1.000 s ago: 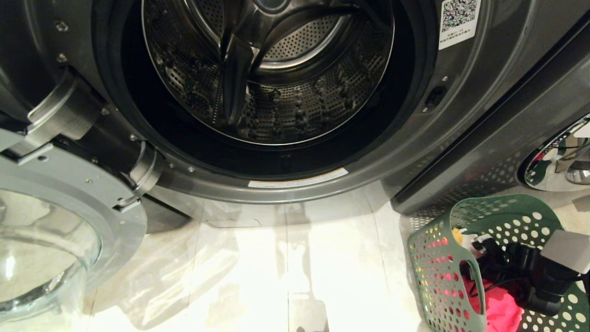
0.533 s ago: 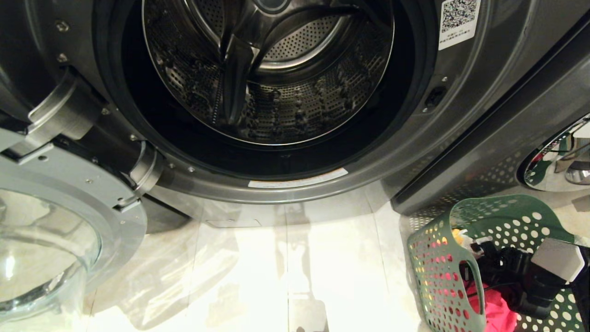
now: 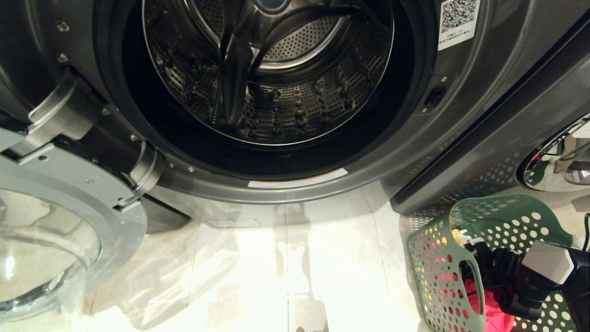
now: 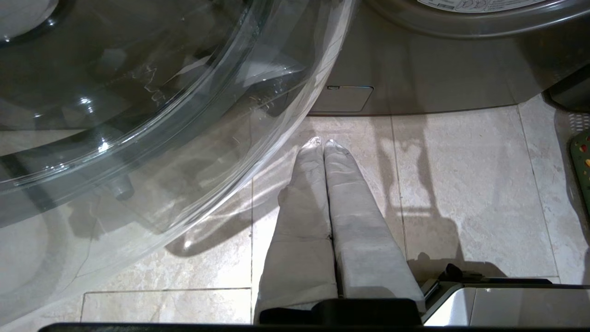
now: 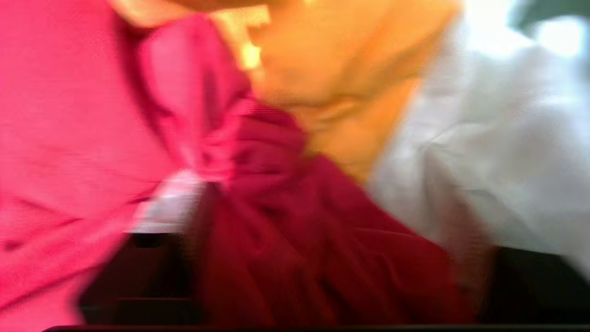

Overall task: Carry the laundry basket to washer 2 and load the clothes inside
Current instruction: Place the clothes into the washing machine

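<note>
Basket: the laundry basket (image 3: 438,272) is green plastic, its sides pierced with many round holes and an oval cut-out handle facing the camera; it stands on the pale tiled floor (image 3: 286,263) at lower right, just in front of the neighbouring machine
Clothes: the clothes (image 5: 286,152) lie inside the basket, three by count: one bright pink-red, one orange-yellow, one white, bunched and touching each other
Washer: the washer (image 3: 415,152) is dark grey, front-loading, its perforated steel drum (image 3: 276,92) bare; the glass door (image 3: 50,240) hangs swung out at lower left
Washer count: one open, plus the edge of a second washer (image 3: 544,124) at right with a chrome-ringed door
Labels: a white sticker (image 3: 457,20) with a QR code sits right of the opening, its small print too fine to read; a white strip on the lower rim is unreadable; no numeral shows
Right gripper: the right gripper (image 3: 474,251) is down inside the basket among the clothes; its fingers are wide apart
Left gripper: the left gripper (image 4: 323,144) hangs over the floor beside the glass door, fingers pressed together, holding nothing
</note>
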